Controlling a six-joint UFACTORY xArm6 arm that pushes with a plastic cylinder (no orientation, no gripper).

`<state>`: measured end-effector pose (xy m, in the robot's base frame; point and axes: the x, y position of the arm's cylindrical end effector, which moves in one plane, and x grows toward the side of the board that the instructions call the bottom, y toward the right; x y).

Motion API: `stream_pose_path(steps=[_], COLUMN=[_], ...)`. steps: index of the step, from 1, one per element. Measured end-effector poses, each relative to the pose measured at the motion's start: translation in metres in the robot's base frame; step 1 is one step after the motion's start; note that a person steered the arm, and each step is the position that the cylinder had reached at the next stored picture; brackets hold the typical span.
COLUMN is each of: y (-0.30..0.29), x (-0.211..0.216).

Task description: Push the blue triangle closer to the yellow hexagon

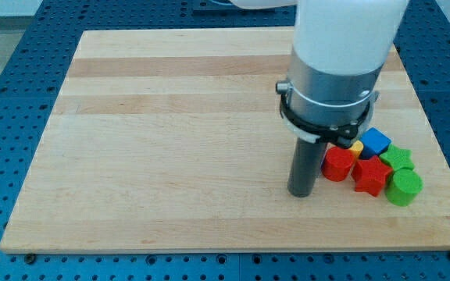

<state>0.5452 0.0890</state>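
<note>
- My tip [300, 193] is resting on the bench [170, 140], just at the view's left of a tight huddle of coloured blocks near the bench's right edge; it is standing close beside the red block [337, 165], and whether the two are touching cannot be told.
- There is no gripper on this arm, only the straight dark rod, so nothing is being held.
- The blue block [376, 141] is sitting at the top of the huddle, just right of the arm's collar; its shape is reading more as a cube than a triangle from here, so which block is the task's triangle cannot be settled.
- A sliver of a yellow block [356, 145] is peeking out just left of the blue one, nearly touching it; its hexagon outline is too hidden to confirm.
- Judging from this, the two are already lying very close, and little pushing seems to be left, if any.
- A red star [370, 175], a green star [398, 158] and a green cylinder [404, 187] are crowding the lower right of the group.
- The blocks are looking matte and solid; the bench is pale, striped wood over a blue perforated base [22, 94].
</note>
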Motion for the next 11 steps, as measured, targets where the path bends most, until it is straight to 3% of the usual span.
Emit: stream_pose_path(steps=[11], y=[0.023], x=[-0.052])
